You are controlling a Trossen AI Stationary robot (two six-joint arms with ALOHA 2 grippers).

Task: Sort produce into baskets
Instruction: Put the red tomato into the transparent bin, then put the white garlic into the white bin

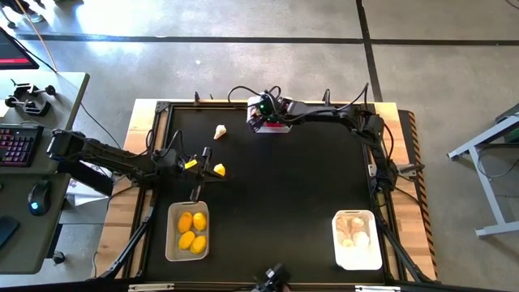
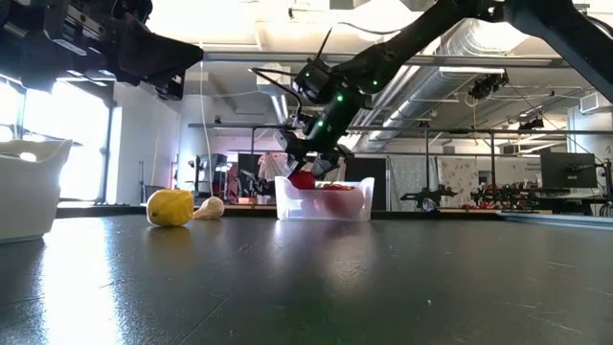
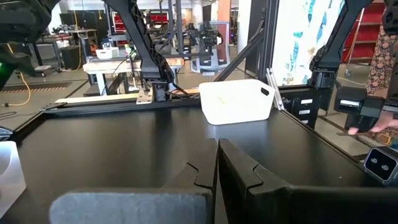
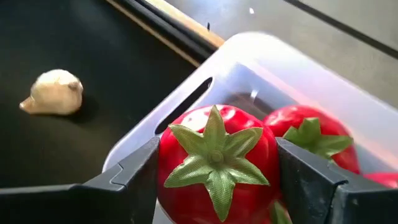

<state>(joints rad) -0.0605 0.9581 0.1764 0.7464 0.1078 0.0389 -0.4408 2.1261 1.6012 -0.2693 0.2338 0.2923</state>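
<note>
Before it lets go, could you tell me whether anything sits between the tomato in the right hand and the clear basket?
Nothing visible does. The right hand holds the tomato directly over the clear basket, where other tomatoes already lie.

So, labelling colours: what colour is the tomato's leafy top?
Green, on the red tomato; clearest in the right wrist view.

Tomatoes are red with green tops. Lemon is yellow; garlic is off-white. Table is black. Far bin is clear; right-hand bin is white.
</note>
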